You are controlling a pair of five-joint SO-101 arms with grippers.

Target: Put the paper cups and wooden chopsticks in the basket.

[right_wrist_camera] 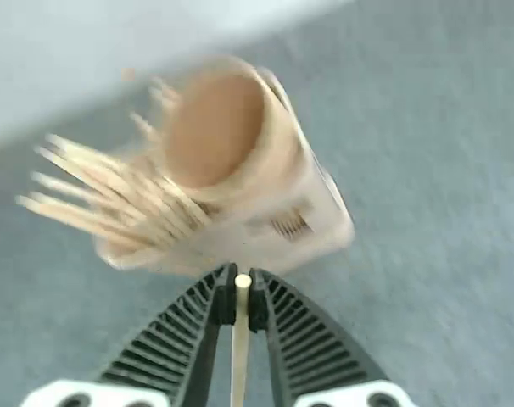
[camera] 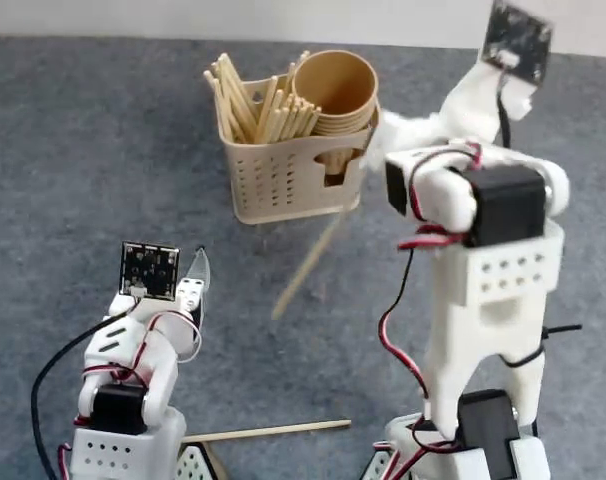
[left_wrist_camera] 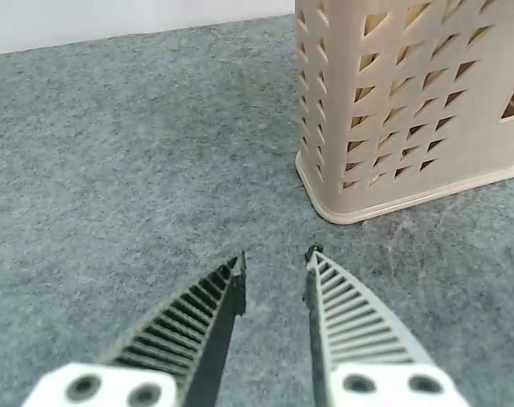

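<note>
We saw our right gripper [right_wrist_camera: 242,284] clamped on one wooden chopstick [right_wrist_camera: 241,339], just short of the basket [right_wrist_camera: 308,229], which held stacked paper cups [camera: 335,88] and a chopstick bundle [camera: 258,105]. Our left gripper [left_wrist_camera: 276,259] hung parted and empty near the basket's base. A loose chopstick [camera: 268,431] lay between the arms' bases on grey carpet [camera: 73,150], with a pale wall [camera: 283,15] behind.

Cups [camera: 335,88] and chopsticks [camera: 255,105] sit in basket [camera: 283,185], a chopstick [camera: 305,268] before it

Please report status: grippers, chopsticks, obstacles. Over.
Left gripper open, empty. Right gripper shut on chopstick near basket. Loose chopstick lies on table. No obstacle seen.
</note>
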